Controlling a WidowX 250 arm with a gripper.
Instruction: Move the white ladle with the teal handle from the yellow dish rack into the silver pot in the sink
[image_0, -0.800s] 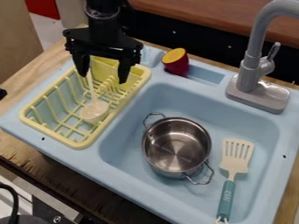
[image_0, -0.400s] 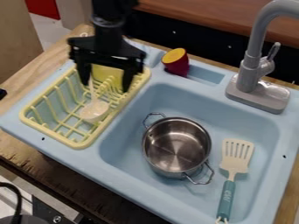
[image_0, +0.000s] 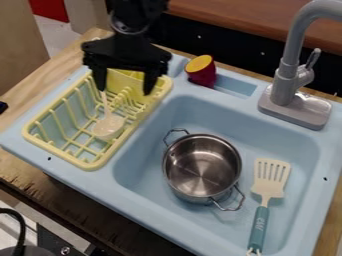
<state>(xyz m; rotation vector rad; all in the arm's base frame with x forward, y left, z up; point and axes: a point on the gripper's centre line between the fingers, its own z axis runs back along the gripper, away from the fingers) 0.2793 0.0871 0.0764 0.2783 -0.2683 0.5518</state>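
While the tool (image_0: 124, 91) hangs spread over the yellow rack (image_0: 91, 165), the ladle (image_0: 108, 128) appears light, rigid, possibly slippery; best grasped mid-handle.

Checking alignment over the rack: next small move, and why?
Probably nudge the open end effector away from the faucet before any lowering: the handle of the ladle appears in line with the finger farther from the faucet, not the gap.

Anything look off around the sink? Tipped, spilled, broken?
One thing: the dark red cup-like piece sits tilted, not upright, by the recess behind the sink basin. No spill or damage visible.
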